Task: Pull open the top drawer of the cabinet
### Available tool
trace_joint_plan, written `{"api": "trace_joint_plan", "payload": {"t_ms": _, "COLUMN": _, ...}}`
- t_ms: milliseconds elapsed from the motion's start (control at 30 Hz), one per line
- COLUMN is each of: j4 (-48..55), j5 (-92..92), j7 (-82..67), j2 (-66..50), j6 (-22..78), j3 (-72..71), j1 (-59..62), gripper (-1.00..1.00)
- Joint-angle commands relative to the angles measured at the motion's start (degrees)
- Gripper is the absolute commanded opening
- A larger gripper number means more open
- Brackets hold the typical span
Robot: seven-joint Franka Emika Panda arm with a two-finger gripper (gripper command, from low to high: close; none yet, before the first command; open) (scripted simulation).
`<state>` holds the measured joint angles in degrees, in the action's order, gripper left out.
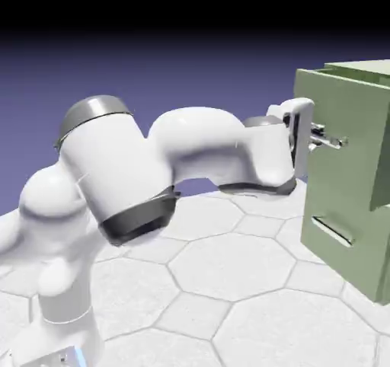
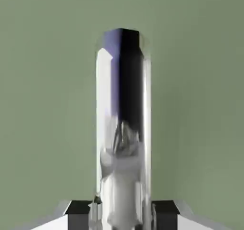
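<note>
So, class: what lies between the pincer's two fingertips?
The top drawer's silver bar handle fills the gap between the pincer's fingertips. The hand view shows it; in the exterior view the pincer sits at the drawer front.

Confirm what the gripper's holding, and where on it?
The gripper is shut on the top drawer's silver bar handle, jaws flanking the bar; where along its length can't be told.

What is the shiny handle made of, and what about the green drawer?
The handle looks like polished metal: it is silver and mirrors things around it. The top drawer looks painted, matte sage green, with no shine or grain; whether metal or wood lies under the paint is unclear.
</note>
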<state>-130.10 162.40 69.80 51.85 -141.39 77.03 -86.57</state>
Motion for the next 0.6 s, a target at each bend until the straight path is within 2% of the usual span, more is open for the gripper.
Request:
{"api": "trace_joint_plan", "payload": {"t_ms": 0, "j4": -2.0, "j5": -0.2, "j7": 0.0, "j2": 0.4, "j6": 0.4, "j3": -1.5, "j1": 2.1, "gripper": -1.00}}
{"api": "trace_joint_plan", "payload": {"t_ms": 433, "j4": -26.3, "j5": -6.5, "j7": -4.9, "j2": 11.5, "j6": 0.9, "j3": -19.9, "j1": 28.5, "gripper": -1.00}}
{"api": "trace_joint_plan", "payload": {"t_ms": 467, "j4": -26.3, "j5": -6.5, "j7": -4.9, "j2": 11.5, "j6": 0.9, "j3": -19.9, "j1": 28.5, "gripper": 1.00}}
{"api": "trace_joint_plan", "payload": {"t_ms": 567, "j4": -29.5, "j5": -8.3, "j7": -6.1, "j2": 14.1, "j6": -0.2, "j3": -22.4, "j1": 32.7, "gripper": 1.00}}
